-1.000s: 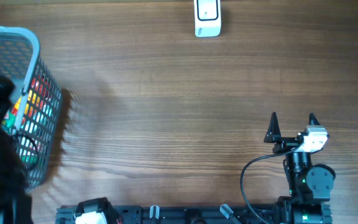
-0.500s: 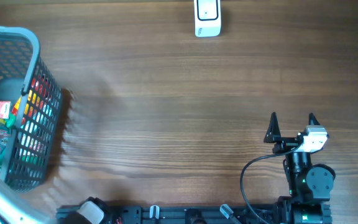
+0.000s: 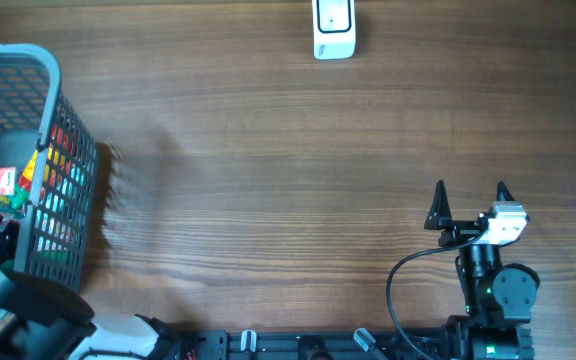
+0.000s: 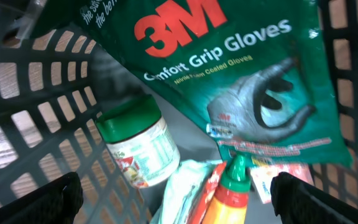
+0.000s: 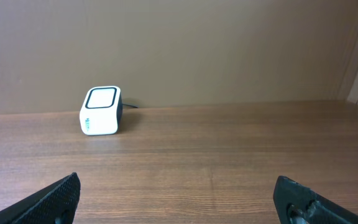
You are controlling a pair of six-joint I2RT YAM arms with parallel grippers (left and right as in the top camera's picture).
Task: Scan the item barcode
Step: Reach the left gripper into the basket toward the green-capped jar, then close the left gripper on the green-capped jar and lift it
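wooden worktop holds a scanner at its far edge; left claw spread over the left-edge basket, right claw spread.

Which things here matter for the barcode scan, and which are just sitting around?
For the job:
- scanner
- basket holding the goods
- left gripper, open above those goods
- gloves pack, lying on top; probably the pick, though I can't be sure

Lying about:
- green-lidded jar
- orange bottle
- right gripper, open, holding nothing
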